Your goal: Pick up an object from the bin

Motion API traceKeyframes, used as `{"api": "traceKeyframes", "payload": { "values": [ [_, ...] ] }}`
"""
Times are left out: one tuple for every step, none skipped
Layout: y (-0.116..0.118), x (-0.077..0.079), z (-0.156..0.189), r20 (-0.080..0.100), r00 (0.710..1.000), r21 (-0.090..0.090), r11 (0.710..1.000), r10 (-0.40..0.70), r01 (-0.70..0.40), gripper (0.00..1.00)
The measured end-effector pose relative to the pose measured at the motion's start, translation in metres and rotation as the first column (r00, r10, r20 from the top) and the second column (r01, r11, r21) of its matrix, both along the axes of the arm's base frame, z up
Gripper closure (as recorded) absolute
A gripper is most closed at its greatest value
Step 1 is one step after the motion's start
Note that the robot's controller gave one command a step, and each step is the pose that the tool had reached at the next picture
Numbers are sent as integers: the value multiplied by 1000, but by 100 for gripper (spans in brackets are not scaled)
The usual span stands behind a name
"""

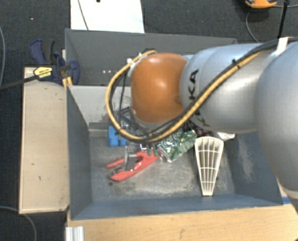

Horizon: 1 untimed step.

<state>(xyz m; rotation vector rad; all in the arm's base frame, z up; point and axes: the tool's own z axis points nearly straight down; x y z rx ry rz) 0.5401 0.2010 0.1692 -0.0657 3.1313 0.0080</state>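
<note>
Though its opening is unclear, the gripper (137,152) overhangs red pliers (130,169) in the bin (165,186).

The bin (84,149) is grey sheet metal, matt, its floor scuffed and dusty pale. The arm (239,94) above it wears a smooth silver shell with a soft gloss, and its orange cover (156,87) shines like polished plastic. The red tool (131,167) and the blue block (114,136) to its left look like smooth plastic, the cream cone (208,159) to the right ribbed matt plastic, and the green packet (176,144) crinkled, glossy film.
</note>
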Motion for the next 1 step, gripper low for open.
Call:
{"api": "traceKeyframes", "payload": {
  "values": [
    [-31, -13, -61, -3, 1000, -2, 1000, -26, 26, 0]
  ]
}}
